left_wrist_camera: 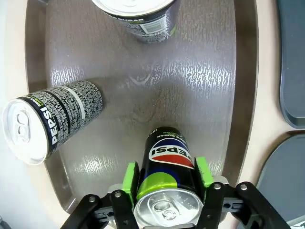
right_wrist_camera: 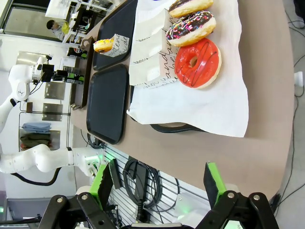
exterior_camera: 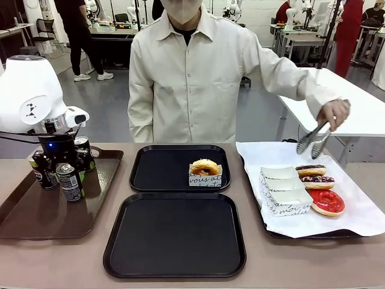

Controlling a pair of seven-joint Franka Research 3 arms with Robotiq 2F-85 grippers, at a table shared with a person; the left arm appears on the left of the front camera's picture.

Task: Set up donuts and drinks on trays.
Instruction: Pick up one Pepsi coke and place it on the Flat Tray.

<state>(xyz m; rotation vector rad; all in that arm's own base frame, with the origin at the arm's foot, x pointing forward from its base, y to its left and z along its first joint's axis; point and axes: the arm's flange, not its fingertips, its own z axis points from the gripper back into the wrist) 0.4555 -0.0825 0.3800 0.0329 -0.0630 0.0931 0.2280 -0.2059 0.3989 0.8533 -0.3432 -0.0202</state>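
Currently, I read the left end effector (left_wrist_camera: pixel 167 175) clamped on one drink can (left_wrist_camera: pixel 167 152), with a green pad pressed to each side of it, over the brown tray (left_wrist_camera: pixel 200 95). A second can (left_wrist_camera: pixel 52 121) stands off to one side and a third can (left_wrist_camera: pixel 138 14) farther ahead. The right end effector (right_wrist_camera: pixel 157 183) is spread wide and grips nothing. Well ahead of it, three donuts (right_wrist_camera: pixel 196 62) lie on white paper (right_wrist_camera: pixel 200 109). Beyond them, a glazed donut (right_wrist_camera: pixel 106 45) sits boxed on the farther black tray (right_wrist_camera: pixel 119 24).

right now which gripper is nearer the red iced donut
Right. The right gripper hangs open off the table edge, on the side of the red-iced donut. The left gripper is past the black trays, closed on a can on the brown tray.
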